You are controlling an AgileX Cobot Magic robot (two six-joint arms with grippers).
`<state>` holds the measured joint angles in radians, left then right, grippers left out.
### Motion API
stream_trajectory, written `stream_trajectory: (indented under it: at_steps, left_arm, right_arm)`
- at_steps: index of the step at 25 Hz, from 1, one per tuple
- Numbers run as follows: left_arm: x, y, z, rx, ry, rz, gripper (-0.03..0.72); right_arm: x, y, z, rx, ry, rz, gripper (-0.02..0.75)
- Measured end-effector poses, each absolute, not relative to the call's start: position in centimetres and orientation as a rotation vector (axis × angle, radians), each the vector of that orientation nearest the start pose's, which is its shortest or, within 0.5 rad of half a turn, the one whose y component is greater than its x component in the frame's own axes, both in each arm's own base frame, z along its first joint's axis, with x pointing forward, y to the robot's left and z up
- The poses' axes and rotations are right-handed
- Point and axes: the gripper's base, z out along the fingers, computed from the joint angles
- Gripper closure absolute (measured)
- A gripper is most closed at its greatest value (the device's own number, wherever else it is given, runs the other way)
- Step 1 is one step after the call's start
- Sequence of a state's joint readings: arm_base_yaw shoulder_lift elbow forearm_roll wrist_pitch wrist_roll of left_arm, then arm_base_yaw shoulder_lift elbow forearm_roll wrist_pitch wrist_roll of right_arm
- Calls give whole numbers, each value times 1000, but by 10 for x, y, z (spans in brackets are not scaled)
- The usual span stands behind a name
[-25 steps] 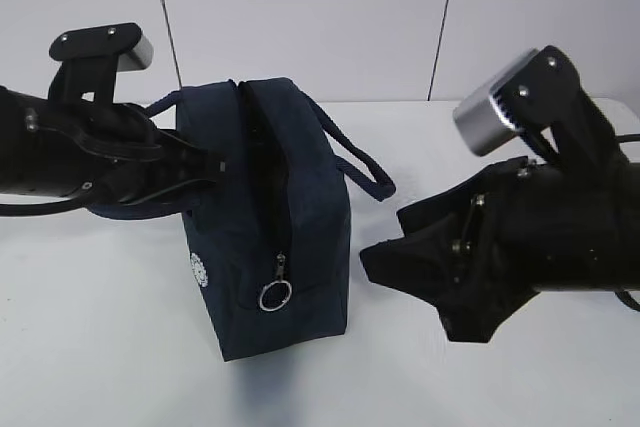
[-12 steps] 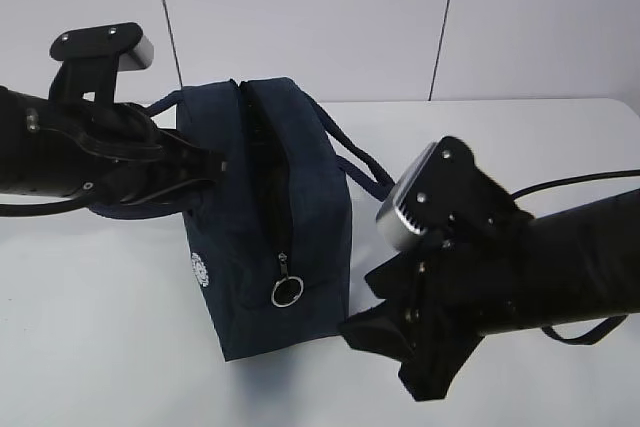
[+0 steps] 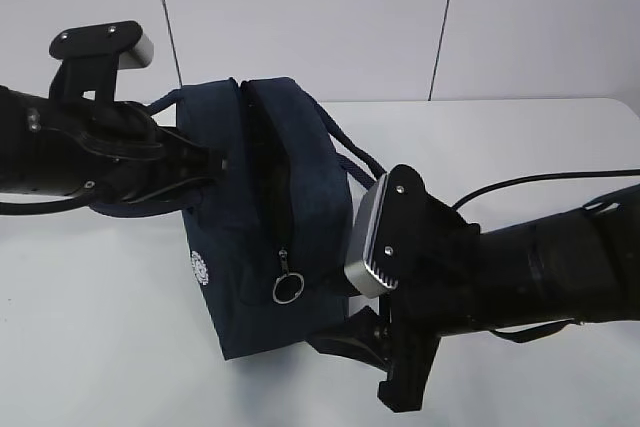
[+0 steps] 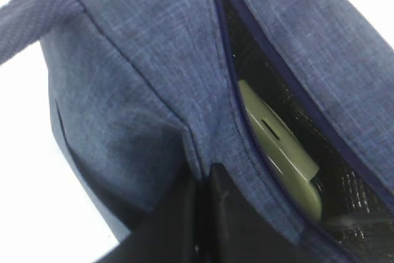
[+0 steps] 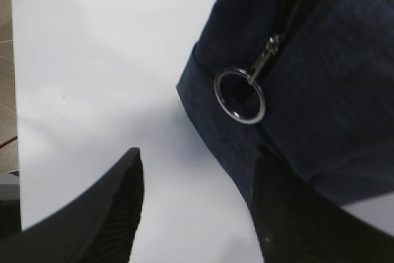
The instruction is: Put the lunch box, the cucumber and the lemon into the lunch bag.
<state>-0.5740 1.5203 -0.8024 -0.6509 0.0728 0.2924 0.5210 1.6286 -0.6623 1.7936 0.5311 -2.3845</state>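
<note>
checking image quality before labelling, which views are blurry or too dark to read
Left wrist view: sharp fabric weave on the lunch bag, dim inside, pale green lunch box lid still readable. Right wrist view: ring pull fairly crisp, pincer fingers soft. Exterior view: evenly lit.

A: Left arm? 
B: Reached in level from the left edge; left gripper [image 3: 212, 169] was clamped shut, fingers [image 4: 184, 226] pinching fabric at the bag [image 3: 262, 217] side.

A: Right arm? 
B: Came in low from the right, wrist angled down-left; right gripper [image 5: 197, 207] was parted, one finger against the bag's lower corner.
</note>
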Motion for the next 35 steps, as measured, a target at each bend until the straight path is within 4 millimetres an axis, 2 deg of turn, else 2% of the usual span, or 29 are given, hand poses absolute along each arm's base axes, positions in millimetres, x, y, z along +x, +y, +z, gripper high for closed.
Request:
stream_trajectory:
  at_steps: [11,27,35]
  left_arm:
    - [258,-172,219,274,2299,-536,687]
    - [258,-172,219,273,2297,-536,687]
    - [258,-172,219,273,2297,-535,687]
  right_arm:
    - [248,199,166,-1390,1754,629,330]
    - [253,195,159,-1391,1808,545,330]
    - [265,202,168,-1378,1770,532,330]
